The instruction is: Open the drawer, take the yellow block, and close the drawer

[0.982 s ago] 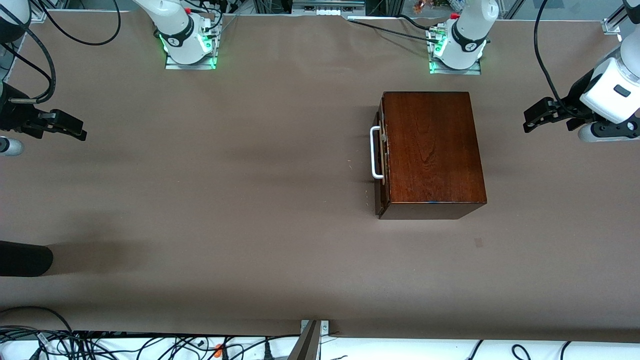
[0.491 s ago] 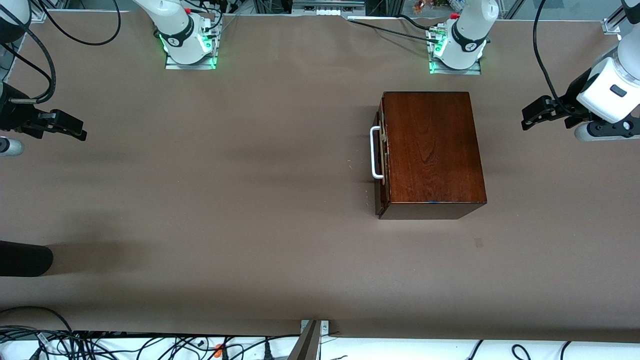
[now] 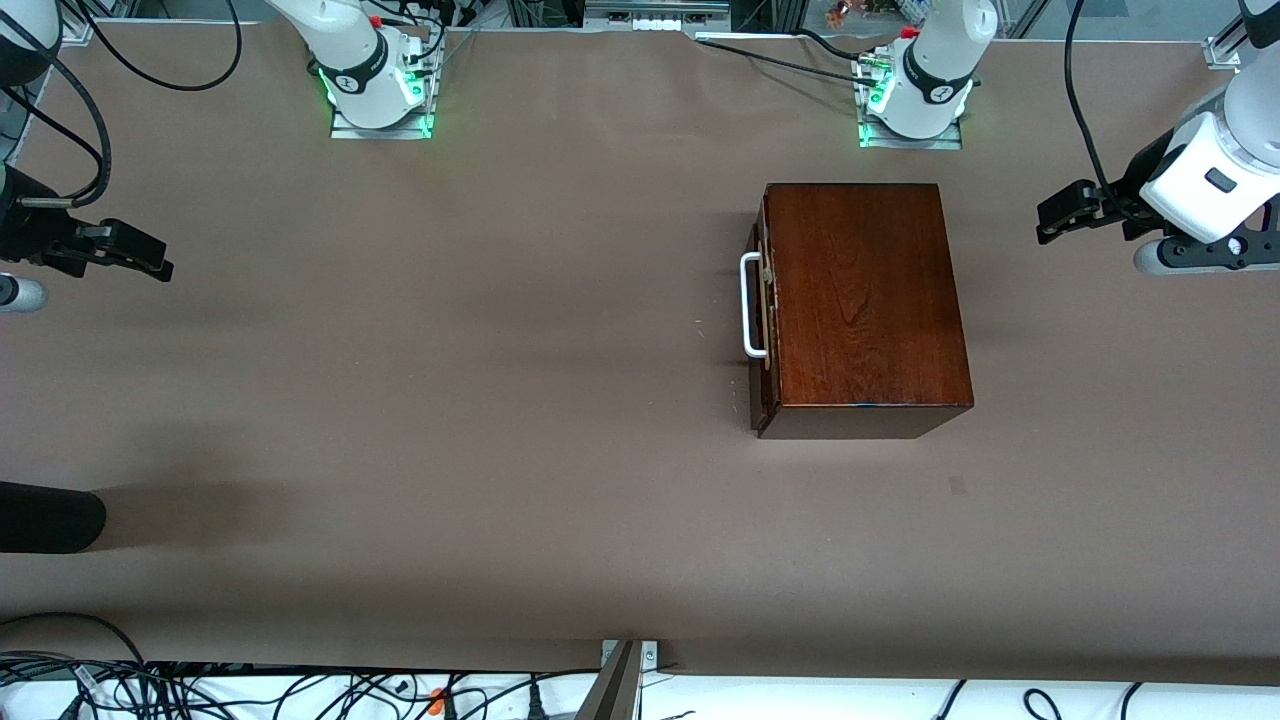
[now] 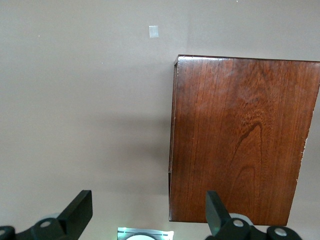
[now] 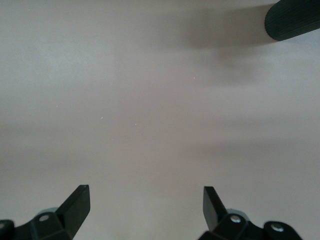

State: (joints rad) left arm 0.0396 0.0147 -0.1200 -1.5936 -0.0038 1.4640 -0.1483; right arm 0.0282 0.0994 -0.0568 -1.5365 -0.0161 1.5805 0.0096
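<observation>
The dark mahogany box [image 3: 865, 300] stands on the table near the left arm's base. Its drawer is pushed in, with the white bar handle [image 3: 748, 305] facing the right arm's end of the table. The box also shows in the left wrist view [image 4: 240, 140]. The yellow block is hidden. My left gripper [image 3: 1047, 226] is open and empty above the table, beside the box at the left arm's end; in its wrist view [image 4: 148, 209] the jaws stand wide apart. My right gripper [image 3: 155, 262] is open and empty, waiting at the right arm's end, over bare table in its wrist view [image 5: 145, 202].
A black cylinder [image 3: 50, 518] lies at the table's edge at the right arm's end, nearer the front camera, and also shows in the right wrist view [image 5: 292, 20]. A small pale mark [image 3: 958, 485] is on the table, nearer the camera than the box.
My left gripper has drifted a little toward the box and toward the robots' side of the table. The right arm and the box have not moved.
</observation>
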